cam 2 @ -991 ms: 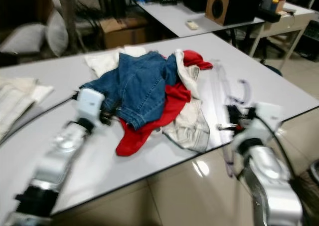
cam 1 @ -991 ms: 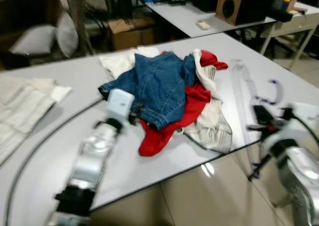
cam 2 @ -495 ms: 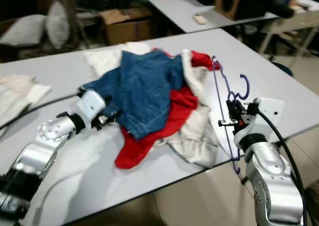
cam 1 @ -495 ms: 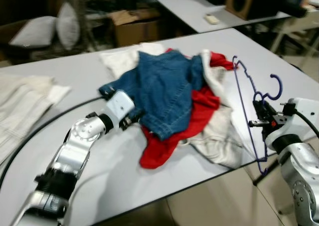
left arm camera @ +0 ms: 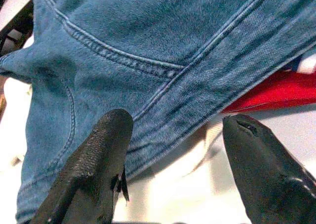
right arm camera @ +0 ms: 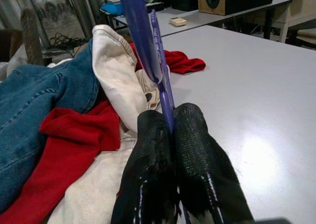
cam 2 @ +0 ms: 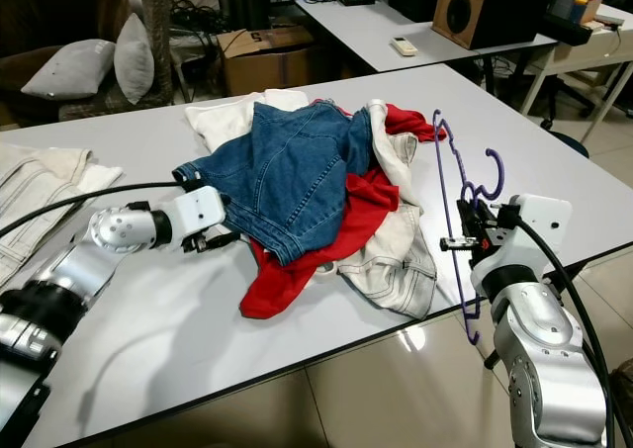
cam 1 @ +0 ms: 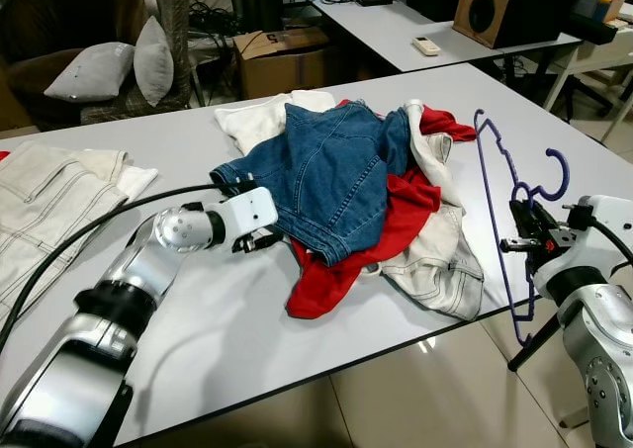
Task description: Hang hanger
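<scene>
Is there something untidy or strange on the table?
Yes. The denim garment, red cloth and cream garment lie in a crumpled heap, unhung, while the right gripper holds the purple hanger bare.

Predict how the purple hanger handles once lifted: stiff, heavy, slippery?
The purple hanger looks thin and plastic, so probably light and fairly stiff. Pinched at one spot by the right tool, it may pivot. Its smooth bar could slip.

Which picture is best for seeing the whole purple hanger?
The left eye view: the purple hanger shows whole there, hook and frame, held up by the right gripper at the table's edge. The right eye view shows it nearly as well. The right wrist view shows just a thin piece pinched between the black fingers.
</scene>
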Motion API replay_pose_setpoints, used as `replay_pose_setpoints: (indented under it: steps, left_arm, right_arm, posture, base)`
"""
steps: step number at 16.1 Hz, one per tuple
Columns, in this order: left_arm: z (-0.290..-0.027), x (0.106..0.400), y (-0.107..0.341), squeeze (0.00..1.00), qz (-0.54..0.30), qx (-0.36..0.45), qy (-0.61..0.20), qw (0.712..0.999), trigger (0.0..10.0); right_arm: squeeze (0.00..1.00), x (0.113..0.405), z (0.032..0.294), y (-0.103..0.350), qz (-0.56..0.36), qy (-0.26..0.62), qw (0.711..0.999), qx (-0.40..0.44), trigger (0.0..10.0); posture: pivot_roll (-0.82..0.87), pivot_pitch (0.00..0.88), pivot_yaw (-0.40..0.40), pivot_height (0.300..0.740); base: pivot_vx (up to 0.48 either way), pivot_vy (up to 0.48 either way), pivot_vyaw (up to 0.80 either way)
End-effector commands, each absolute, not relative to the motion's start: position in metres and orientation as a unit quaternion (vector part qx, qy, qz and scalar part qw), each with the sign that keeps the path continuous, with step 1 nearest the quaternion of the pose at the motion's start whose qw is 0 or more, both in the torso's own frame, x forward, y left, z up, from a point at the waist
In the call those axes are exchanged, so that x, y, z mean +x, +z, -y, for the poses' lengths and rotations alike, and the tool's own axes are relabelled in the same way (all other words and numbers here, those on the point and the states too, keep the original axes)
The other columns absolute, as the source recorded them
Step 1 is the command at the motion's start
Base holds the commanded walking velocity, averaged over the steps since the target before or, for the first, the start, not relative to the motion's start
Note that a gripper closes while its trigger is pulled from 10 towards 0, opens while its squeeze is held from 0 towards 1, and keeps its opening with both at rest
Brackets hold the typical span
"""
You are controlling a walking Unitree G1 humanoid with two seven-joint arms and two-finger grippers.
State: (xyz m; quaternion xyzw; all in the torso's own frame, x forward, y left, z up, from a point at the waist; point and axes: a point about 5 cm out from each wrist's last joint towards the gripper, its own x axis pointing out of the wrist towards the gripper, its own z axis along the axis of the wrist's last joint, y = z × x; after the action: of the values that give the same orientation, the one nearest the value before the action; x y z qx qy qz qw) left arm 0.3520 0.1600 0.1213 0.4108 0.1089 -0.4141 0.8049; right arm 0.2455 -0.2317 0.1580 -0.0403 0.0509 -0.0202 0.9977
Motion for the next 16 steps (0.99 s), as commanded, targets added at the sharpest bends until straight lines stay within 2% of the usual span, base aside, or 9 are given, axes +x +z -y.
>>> replay_pose_setpoints:
  steps: [1,5,8,12,14,16]
  left_arm:
    - [-0.156,0.353,0.118,0.0,-0.111,0.431,-0.418,0.792,10.0]
    - [-0.155,0.357,0.107,0.0,-0.121,0.494,-0.409,0.758,10.0]
    - [-0.152,0.361,0.113,0.0,-0.1,0.472,-0.4,0.779,10.0]
    - [-0.152,0.364,0.12,0.0,-0.082,0.484,-0.402,0.773,10.0]
    - [-0.148,0.369,0.131,0.0,-0.049,0.476,-0.385,0.789,10.0]
    - [-0.144,0.372,0.134,0.0,-0.038,0.475,-0.379,0.793,10.0]
  right_arm:
    - [0.0,0.244,0.234,0.164,-0.037,-0.026,0.998,-0.046,10.0]
    - [0.0,0.243,0.233,0.163,-0.037,-0.029,0.998,-0.044,10.0]
    - [0.0,0.241,0.232,0.164,-0.035,-0.032,0.998,-0.043,10.0]
    - [0.0,0.241,0.237,0.164,-0.036,-0.036,0.998,-0.046,10.0]
    - [0.0,0.243,0.237,0.165,-0.034,-0.037,0.998,-0.045,10.0]
    - [0.0,0.245,0.233,0.165,-0.032,-0.031,0.998,-0.044,10.0]
  posture:
    - [-0.11,0.0,0.047,0.74]
    - [-0.11,0.0,0.057,0.74]
    - [-0.12,0.0,0.066,0.74]
    - [-0.11,0.0,0.062,0.74]
    - [-0.1,0.0,0.056,0.74]
    - [-0.1,0.0,0.056,0.74]
  base:
    - [0.0,0.0,0.0]
    - [0.0,0.0,0.0]
    - [0.0,0.0,0.0]
    - [0.0,0.0,0.0]
    - [0.0,0.0,0.0]
    - [0.0,0.0,0.0]
